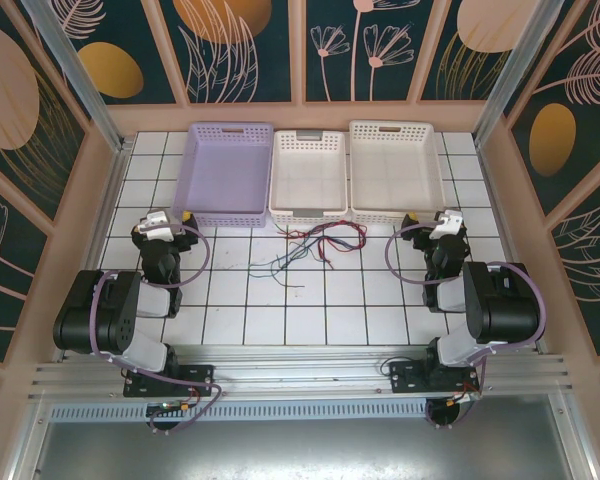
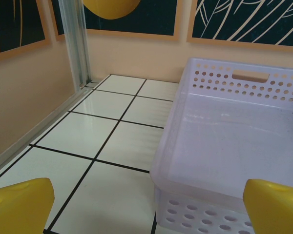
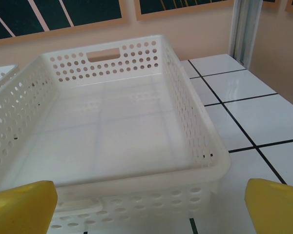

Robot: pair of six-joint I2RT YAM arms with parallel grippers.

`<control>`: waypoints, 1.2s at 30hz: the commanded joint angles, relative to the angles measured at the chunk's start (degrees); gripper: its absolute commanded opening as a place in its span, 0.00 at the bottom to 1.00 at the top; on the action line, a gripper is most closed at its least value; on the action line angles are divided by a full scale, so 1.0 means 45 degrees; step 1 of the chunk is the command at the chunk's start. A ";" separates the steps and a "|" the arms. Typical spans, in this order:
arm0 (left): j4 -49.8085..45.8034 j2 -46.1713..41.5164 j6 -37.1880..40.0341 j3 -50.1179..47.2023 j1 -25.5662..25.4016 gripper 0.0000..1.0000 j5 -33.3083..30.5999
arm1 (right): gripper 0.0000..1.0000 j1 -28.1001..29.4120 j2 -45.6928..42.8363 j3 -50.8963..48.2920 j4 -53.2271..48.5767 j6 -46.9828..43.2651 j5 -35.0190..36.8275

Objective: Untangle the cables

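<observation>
Just before the middle basket (image 1: pixel 308 212), the cables (image 1: pixel 310 245) lie tangled. My left pincer (image 2: pixel 146 207) and right pincer (image 3: pixel 147 207) are wide open, holding nothing. If I tug one wire hard, the knot could tighten.

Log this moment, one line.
cables: tangled, on tiles before middle basket | left pincer: open, empty | right pincer: open, empty | untangling: not begun
</observation>
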 commanded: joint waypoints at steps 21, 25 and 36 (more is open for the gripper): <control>0.0258 -0.0085 0.0180 0.0042 0.0093 0.99 0.0211 | 0.99 0.2544 -0.5986 0.3615 -0.7978 -0.0410 -0.1156; 0.0274 -0.0074 0.0175 0.0046 0.0094 0.99 0.0215 | 0.99 0.3252 -0.6101 0.4871 -0.9462 0.0500 0.0468; 0.0272 -0.0094 0.0189 0.0045 0.0093 0.99 0.0212 | 0.99 0.1966 -0.6950 0.7688 -1.4791 0.6931 -0.0543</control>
